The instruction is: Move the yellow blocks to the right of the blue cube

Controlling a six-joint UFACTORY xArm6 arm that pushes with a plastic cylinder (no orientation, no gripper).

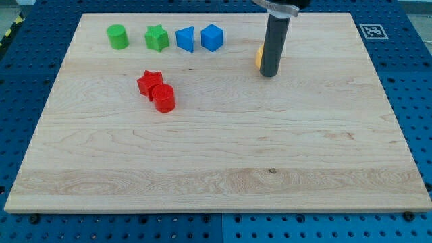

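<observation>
The blue cube (pixel 212 37) sits near the view's top, with a blue triangular block (pixel 185 39) just to its left. My tip (pixel 268 73) is the lower end of the dark rod, well to the right of the blue cube. One yellow block (pixel 259 56) peeks out at the rod's left side, mostly hidden behind it; its shape cannot be made out. Whether the tip touches it cannot be told. No other yellow block shows.
A green cylinder (pixel 118 36) and a green star (pixel 156 38) stand left of the blue blocks. A red star (pixel 149 82) and a red cylinder (pixel 163 98) touch each other at the centre left. The wooden board (pixel 216 169) lies on a blue perforated table.
</observation>
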